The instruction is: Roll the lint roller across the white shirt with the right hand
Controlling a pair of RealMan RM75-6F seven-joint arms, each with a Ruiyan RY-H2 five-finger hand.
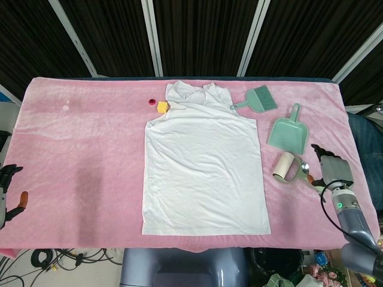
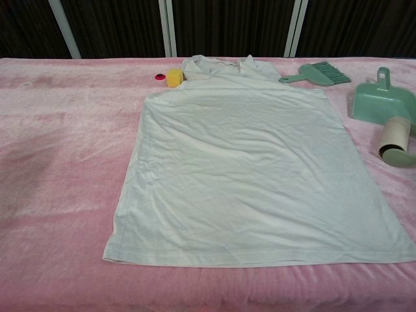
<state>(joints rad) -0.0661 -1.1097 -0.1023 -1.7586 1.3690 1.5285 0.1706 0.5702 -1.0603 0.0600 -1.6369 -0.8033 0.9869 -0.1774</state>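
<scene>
- A white shirt (image 1: 205, 168) lies flat on the pink cloth (image 1: 84, 149) that covers the table, its collar at the far edge and its hem toward the robot.
- The lint roller (image 1: 286, 167) lies on the pink cloth just to the right of the shirt, near the shirt's right edge but not on it; its pale paper roll points up toward the dustpan and its green handle reaches out to the right.
- The right hand (image 1: 331, 170) sits at the right end of the roller's handle, with its fingers spread and nothing held; whether its fingertips touch the handle I cannot tell.
- In the chest view only the roller (image 2: 396, 140) and the stub of its handle show at the right edge, and the right hand is out of frame.
- The left hand (image 1: 8, 191) hangs off the left side of the table, well apart from the shirt; it is cut off by the frame edge, but its fingers show spread apart, so it is open.
- A green dustpan (image 1: 288, 131) lies just above the roller, handle pointing away from the robot.
- A green hand brush (image 1: 257, 99) lies beside the shirt's right shoulder.
- A yellow block (image 1: 161, 106) touches the shirt's left shoulder, and a small red cap (image 1: 151, 101) lies just left of it.
</scene>
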